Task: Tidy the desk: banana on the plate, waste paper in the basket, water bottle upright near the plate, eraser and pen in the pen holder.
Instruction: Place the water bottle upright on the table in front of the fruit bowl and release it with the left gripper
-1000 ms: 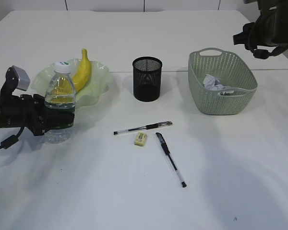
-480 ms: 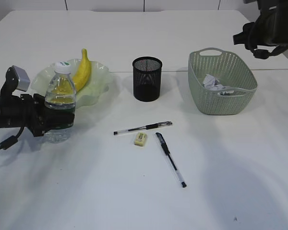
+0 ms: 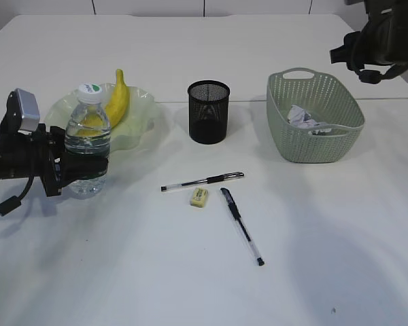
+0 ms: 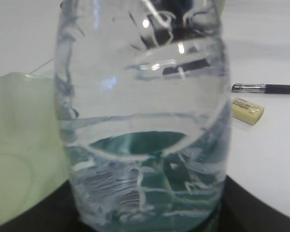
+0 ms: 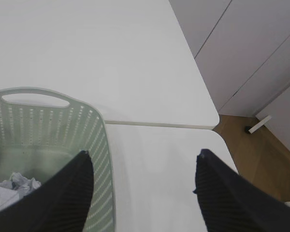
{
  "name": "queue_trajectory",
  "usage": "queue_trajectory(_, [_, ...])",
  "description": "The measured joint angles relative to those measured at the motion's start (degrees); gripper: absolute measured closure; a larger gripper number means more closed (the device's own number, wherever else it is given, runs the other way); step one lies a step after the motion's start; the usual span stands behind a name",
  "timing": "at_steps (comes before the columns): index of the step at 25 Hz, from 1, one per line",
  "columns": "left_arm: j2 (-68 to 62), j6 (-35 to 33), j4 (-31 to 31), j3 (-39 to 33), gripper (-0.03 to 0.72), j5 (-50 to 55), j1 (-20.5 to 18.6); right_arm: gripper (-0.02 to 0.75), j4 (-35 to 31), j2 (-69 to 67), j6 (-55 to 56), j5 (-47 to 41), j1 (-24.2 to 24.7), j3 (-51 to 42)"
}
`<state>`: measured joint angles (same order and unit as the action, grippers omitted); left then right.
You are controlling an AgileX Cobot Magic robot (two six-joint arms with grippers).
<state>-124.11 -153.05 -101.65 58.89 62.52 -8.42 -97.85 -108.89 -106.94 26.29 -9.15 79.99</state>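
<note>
Our left gripper (image 3: 78, 170) has its jaws pinching the upright water bottle (image 3: 87, 139); whether its base touches the tabletop (image 3: 204, 272) is unclear. Just behind those jaws the plate (image 3: 139, 115) holds the banana (image 3: 117, 100). Our right gripper (image 5: 142, 183) hangs with jaws spread, the basket (image 5: 53, 145) with waste paper (image 5: 9, 188) below their left side.

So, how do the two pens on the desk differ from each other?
The upper pen lies almost crosswise, its dark grip end pointing right; the lower pen runs diagonally toward the front of the desk, its dark end at the top. The upper pen lies behind the eraser; the lower pen lies to its right. Both look like the same clear pen with a dark grip, loose, outside the pen holder.
</note>
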Motion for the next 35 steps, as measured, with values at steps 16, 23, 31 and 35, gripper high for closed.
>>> queue_trajectory(16, [-4.5, -2.1, -1.2, 1.1, 0.314, 2.9, 0.0, 0.242, 0.0, 0.0, 0.0, -0.1, 0.0, 0.0])
queue_trajectory(23, [-6.1, -2.3, -1.6, 2.4, 0.314, 3.7, 0.1, 0.242, 0.0, 0.0, 0.0, -0.1, 0.0, 0.0])
queue_trajectory(31, [-9.6, -2.6, -3.7, 2.9, 0.314, 8.1, 0.1, 0.242, 0.0, 0.0, 0.0, -0.1, 0.0, 0.0])
queue_trajectory(35, [-9.7, -2.6, -3.7, 3.0, 0.314, 8.2, 0.1, 0.242, 0.0, 0.0, 0.0, -0.1, 0.0, 0.0])
